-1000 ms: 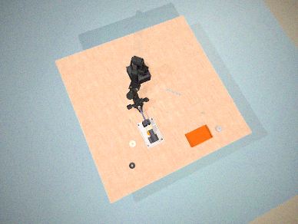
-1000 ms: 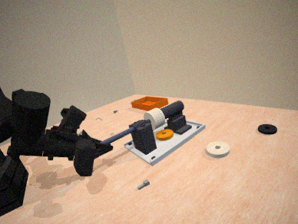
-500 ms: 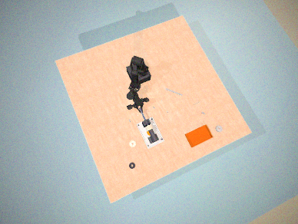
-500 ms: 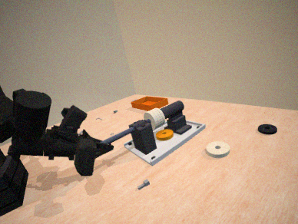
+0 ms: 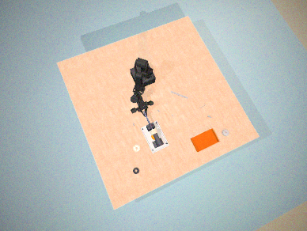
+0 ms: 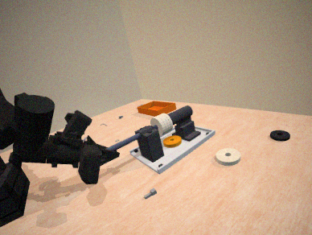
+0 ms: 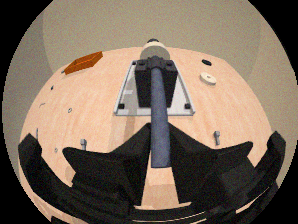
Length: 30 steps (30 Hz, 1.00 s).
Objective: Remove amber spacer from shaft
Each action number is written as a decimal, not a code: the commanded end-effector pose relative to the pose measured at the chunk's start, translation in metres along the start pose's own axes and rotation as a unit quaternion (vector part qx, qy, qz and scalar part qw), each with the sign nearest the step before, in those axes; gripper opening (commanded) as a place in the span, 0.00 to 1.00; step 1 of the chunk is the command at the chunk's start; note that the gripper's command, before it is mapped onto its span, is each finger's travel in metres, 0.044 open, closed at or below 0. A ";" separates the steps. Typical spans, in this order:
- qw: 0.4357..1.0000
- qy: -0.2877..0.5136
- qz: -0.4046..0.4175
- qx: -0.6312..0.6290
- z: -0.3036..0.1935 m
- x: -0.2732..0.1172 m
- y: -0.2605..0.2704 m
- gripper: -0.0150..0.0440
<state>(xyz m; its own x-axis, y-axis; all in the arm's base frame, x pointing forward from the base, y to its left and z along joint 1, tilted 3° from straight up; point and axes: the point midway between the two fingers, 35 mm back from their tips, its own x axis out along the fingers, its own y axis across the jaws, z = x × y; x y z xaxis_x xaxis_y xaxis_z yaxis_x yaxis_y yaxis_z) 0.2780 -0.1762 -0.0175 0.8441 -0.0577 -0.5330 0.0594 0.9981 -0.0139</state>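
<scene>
My gripper (image 5: 145,112) (image 6: 106,153) (image 7: 157,127) is shut on the blue-grey shaft (image 5: 147,119) (image 6: 125,142) (image 7: 159,102). The shaft runs through the near dark block (image 5: 150,126) (image 6: 150,146) (image 7: 144,82) on the white base plate (image 5: 164,136) (image 6: 177,154) (image 7: 127,96). Cream spacers (image 6: 162,124) (image 7: 154,51) sit in a stack beyond that block, in line with the shaft and up against the dark cylinder (image 5: 157,139) (image 6: 182,115) on its stand. The amber spacer (image 5: 153,137) (image 6: 173,142) lies flat below the line of the shaft, off it, over the plate. The far shaft end is hidden.
A loose cream ring (image 5: 134,148) (image 6: 227,156) (image 7: 208,78) and a black ring (image 5: 136,168) (image 6: 280,135) (image 7: 206,62) lie beside the plate. An orange tray (image 5: 205,140) (image 6: 141,110) (image 7: 84,64) stands on its other side. A bolt (image 6: 150,193) (image 7: 217,138) lies near the gripper.
</scene>
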 end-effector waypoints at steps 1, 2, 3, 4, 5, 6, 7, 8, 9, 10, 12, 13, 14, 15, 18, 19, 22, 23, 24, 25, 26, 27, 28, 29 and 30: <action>1.000 -0.002 0.003 -0.001 0.002 0.001 0.001 0.25; 1.000 -0.002 0.003 -0.001 0.002 0.001 0.001 0.25; 1.000 -0.002 0.003 -0.001 0.002 0.001 0.001 0.25; 1.000 -0.002 0.003 -0.001 0.002 0.001 0.001 0.25; 1.000 -0.002 0.003 -0.001 0.002 0.001 0.001 0.25; 1.000 -0.002 0.003 -0.001 0.002 0.002 0.001 0.25; 1.000 -0.002 0.003 -0.001 0.002 0.002 0.001 0.25; 1.000 -0.002 0.003 -0.001 0.002 0.002 0.001 0.25; 1.000 -0.002 0.003 -0.001 0.002 0.002 0.001 0.25; 1.000 -0.002 0.003 -0.001 0.002 0.002 0.001 0.25; 1.000 -0.002 0.003 -0.001 0.002 0.002 0.001 0.25; 1.000 -0.002 0.003 -0.001 0.002 0.002 0.001 0.25; 1.000 -0.002 0.003 -0.001 0.002 0.002 0.001 0.25; 1.000 -0.002 0.003 -0.001 0.002 0.002 0.001 0.25; 1.000 -0.002 0.003 -0.001 0.002 0.003 0.001 0.25; 1.000 -0.002 0.003 -0.001 0.003 0.003 0.001 0.25; 1.000 -0.002 0.003 -0.001 0.003 0.003 0.001 0.25; 1.000 -0.002 0.003 -0.001 0.003 0.003 0.001 0.25; 1.000 -0.002 0.003 -0.001 0.003 0.003 0.001 0.25; 1.000 -0.002 0.003 -0.001 0.003 0.003 0.001 0.25; 1.000 -0.002 0.003 -0.001 0.003 0.003 0.001 0.25; 1.000 -0.002 0.003 -0.001 0.003 0.003 0.001 0.25; 1.000 -0.002 0.003 -0.001 0.003 0.003 0.001 0.25; 1.000 -0.002 0.003 -0.001 0.003 0.003 0.001 0.25; 1.000 -0.002 0.003 -0.001 0.003 0.004 0.001 0.25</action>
<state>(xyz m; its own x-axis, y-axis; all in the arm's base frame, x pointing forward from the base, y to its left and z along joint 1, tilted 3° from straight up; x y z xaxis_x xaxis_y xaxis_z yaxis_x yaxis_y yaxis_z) 0.2809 -0.1764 -0.0176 0.8442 -0.0578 -0.5328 0.0593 0.9981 -0.0142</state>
